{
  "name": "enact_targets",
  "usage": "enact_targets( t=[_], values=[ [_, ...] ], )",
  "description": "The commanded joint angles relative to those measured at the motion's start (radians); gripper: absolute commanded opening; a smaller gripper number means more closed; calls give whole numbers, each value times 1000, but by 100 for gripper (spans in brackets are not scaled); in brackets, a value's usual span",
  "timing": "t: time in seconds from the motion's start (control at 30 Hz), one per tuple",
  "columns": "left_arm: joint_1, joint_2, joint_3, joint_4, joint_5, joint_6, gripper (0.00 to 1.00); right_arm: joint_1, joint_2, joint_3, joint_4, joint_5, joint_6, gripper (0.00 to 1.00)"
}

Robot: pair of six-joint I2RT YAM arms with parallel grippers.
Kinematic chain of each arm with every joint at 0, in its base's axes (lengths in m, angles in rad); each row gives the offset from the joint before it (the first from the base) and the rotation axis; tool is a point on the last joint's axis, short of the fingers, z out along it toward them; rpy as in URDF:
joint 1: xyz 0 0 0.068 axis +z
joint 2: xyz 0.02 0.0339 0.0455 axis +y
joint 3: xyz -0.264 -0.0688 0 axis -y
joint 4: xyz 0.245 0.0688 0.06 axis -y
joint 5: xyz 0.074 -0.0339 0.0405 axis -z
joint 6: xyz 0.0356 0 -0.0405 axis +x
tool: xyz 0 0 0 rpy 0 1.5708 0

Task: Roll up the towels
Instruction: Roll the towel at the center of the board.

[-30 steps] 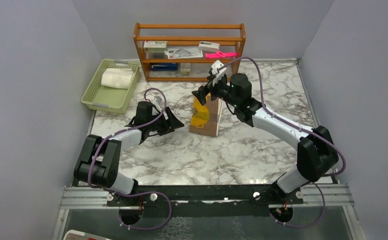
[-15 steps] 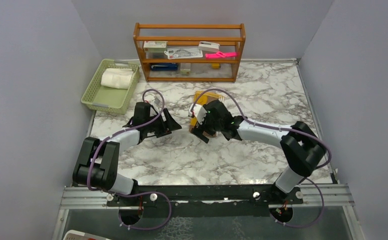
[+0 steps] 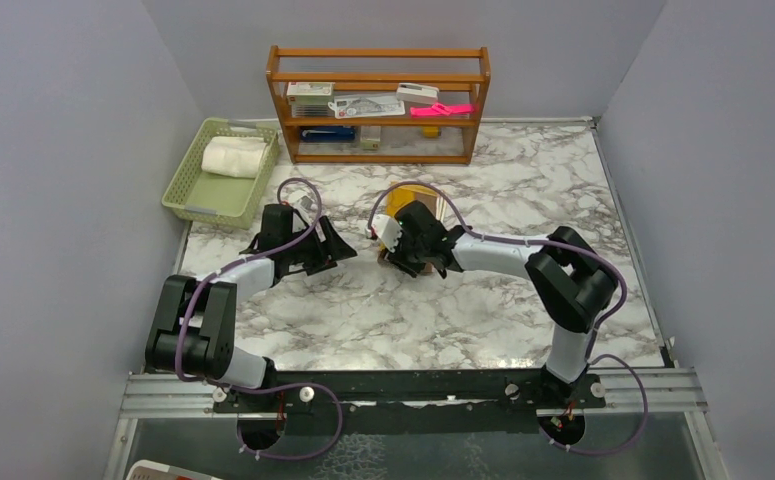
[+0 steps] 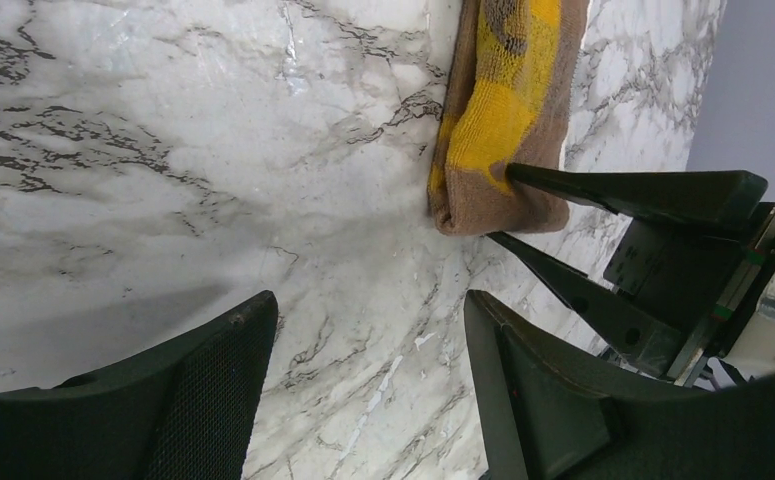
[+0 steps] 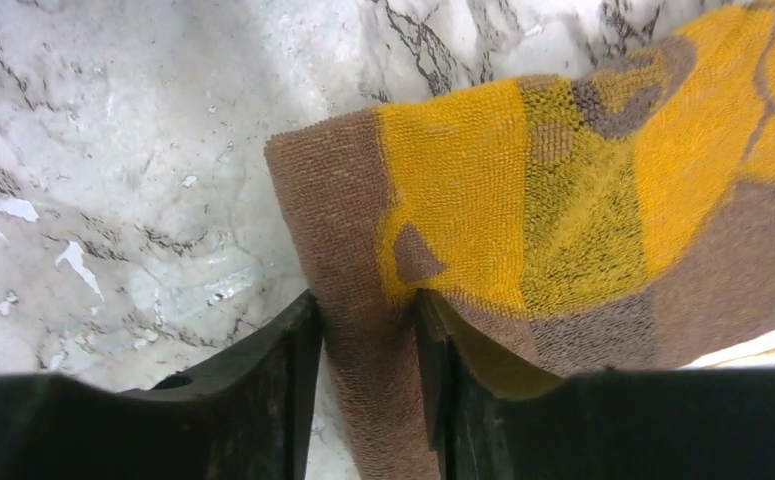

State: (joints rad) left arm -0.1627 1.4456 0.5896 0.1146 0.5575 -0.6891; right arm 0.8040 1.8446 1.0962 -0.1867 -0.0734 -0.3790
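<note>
The brown towel with mustard-yellow patches (image 3: 404, 199) lies on the marble table at the centre, partly hidden under my right arm. My right gripper (image 3: 406, 260) is low at the towel's near end. In the right wrist view the brown towel (image 5: 563, 200) has its brown edge between the fingers of my right gripper (image 5: 368, 345), which is closing on it. My left gripper (image 3: 341, 250) hovers open just left of it, holding nothing. From the left wrist, my left gripper (image 4: 368, 325) faces the brown towel's (image 4: 503, 110) end. The cream-white towel (image 3: 233, 157) lies rolled in the green basket (image 3: 213, 200).
A wooden shelf (image 3: 378, 150) with small items stands at the back centre. The green basket sits at the back left. Grey walls close in the table on the left, right and back.
My right gripper moved from the towel's far end down to its near end and is closing on the brown edge. The left gripper shifted only slightly.
</note>
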Motion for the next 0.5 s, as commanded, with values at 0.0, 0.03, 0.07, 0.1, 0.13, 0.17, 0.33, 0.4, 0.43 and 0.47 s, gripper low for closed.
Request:
enact_targets(
  t=[0.0,0.03,0.07,0.1,0.13,0.17,0.33,0.4,0.43,0.47],
  values=[
    [15,-32,17,-17,39,18,71,5,18,17,-60,-29,23,20],
    [18,-38,22,-25,41,23,71,6,10,17,-71,-46,36,4],
    [21,-48,29,-38,41,30,71,6,-6,14,-79,-72,49,1],
    [23,-58,37,-54,40,41,71,6,-24,13,-91,-104,66,1],
    [23,-69,46,-71,37,53,71,6,-48,14,-101,-141,89,1],
    [23,-82,54,-89,35,65,71,5,-75,11,-107,-184,115,1],
    [23,-139,76,-127,73,102,73,-2,-162,20,-125,-382,278,1],
    [19,-154,75,-118,123,101,73,-30,-159,34,-142,-494,322,1],
    [16,-161,74,-113,142,103,73,-48,-154,40,-140,-552,347,1],
    [12,-169,71,-110,158,103,73,-65,-145,45,-137,-598,372,1]
  ],
)
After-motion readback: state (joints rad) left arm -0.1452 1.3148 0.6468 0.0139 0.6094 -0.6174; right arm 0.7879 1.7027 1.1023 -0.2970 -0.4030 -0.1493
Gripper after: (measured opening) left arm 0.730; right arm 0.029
